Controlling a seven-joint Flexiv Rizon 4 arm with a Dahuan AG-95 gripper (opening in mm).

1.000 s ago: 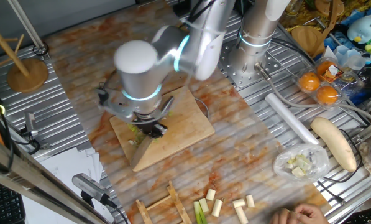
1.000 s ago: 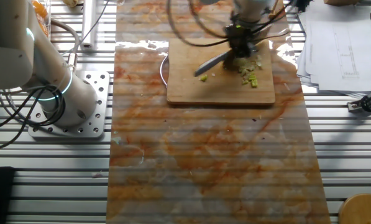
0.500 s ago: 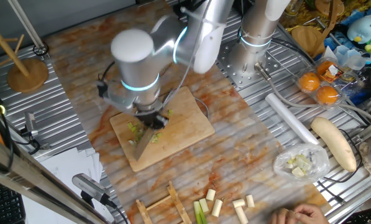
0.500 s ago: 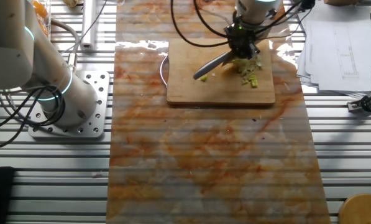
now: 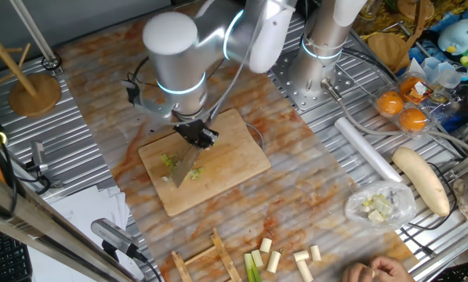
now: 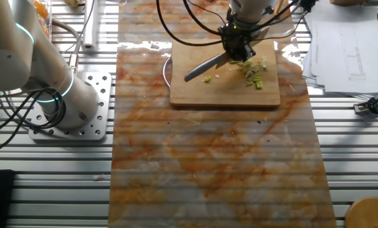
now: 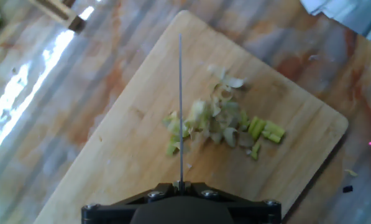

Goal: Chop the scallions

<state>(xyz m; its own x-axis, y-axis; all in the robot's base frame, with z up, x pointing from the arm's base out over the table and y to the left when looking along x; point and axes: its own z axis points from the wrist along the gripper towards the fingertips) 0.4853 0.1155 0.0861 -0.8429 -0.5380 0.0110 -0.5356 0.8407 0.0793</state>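
A wooden board [image 5: 234, 160] lies mid-table with chopped scallions [image 5: 169, 160] on it, a small pile of yellow-green bits. My gripper [image 5: 198, 135] hangs over the board, shut on a knife [image 5: 183, 166] whose blade slants down toward the board. In the other fixed view the gripper [image 6: 236, 45] stands left of the scallions [image 6: 255, 71] and the knife's handle points left. The hand view shows the knife [image 7: 180, 106] edge-on, crossing the left edge of the scallions [image 7: 225, 121] on the board [image 7: 110, 168]. More short stalk pieces [image 5: 269, 254] lie near the table's front edge.
A plastic bag of cut pieces [image 5: 379, 205], a large pale vegetable [image 5: 422, 180], a white roll [image 5: 367, 149] and oranges [image 5: 402, 110] sit to the right. A person's hand [image 5: 375, 270] and wooden sticks [image 5: 218, 254] are at the front. Papers [image 6: 340, 38] lie beside the board.
The gripper with the knife has shifted across the board, away from the middle of the scallion pile, and the arm stands a little higher. The scallion bits stayed put.
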